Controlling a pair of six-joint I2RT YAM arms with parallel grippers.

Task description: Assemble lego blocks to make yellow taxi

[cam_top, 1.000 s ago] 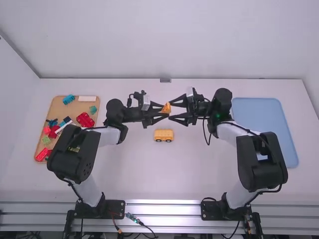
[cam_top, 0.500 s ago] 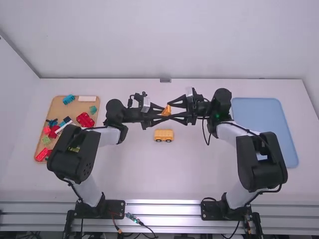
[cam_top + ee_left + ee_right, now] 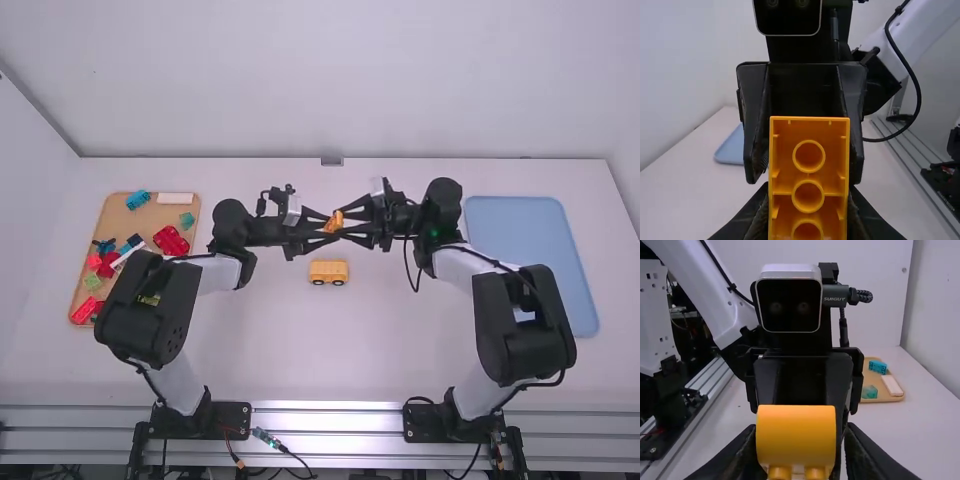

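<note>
"Bases, nearest us: how many?"

"Two, one per arm, at the metal rail [image 3: 330, 420]. Left arm [image 3: 150, 310] and right arm [image 3: 525, 325] both reach up the bench [image 3: 250, 360], bent at the elbow, wrists turned inward to face each other."

"And the trays?"

"Two. Wooden tray [image 3: 158, 217] on the left, partly behind the left arm. I can pick out one turquoise block [image 3: 138, 199], one long white block [image 3: 175, 198] and one teal block [image 3: 187, 220] near its far end; the others overlap too much to count. Blue tray [image 3: 530, 235] on the right."

"Between them?"

"One yellow wheeled block [image 3: 328, 268], upright on the bench, two wheels visible. Just beyond it, raised off the bench, is one orange-yellow block [image 3: 810, 130]; three round tubes show inside it."

"Who has that one?"

"Left claw [image 3: 334, 224], clamped on its sides. Right claw [image 3: 340, 222] has its fingers parted around it."

"Any writing?"

"Pale print on one black connector [image 3: 834, 299] beside the left wrist camera. Farthest off, just the wall [image 3: 300, 80]."
</note>
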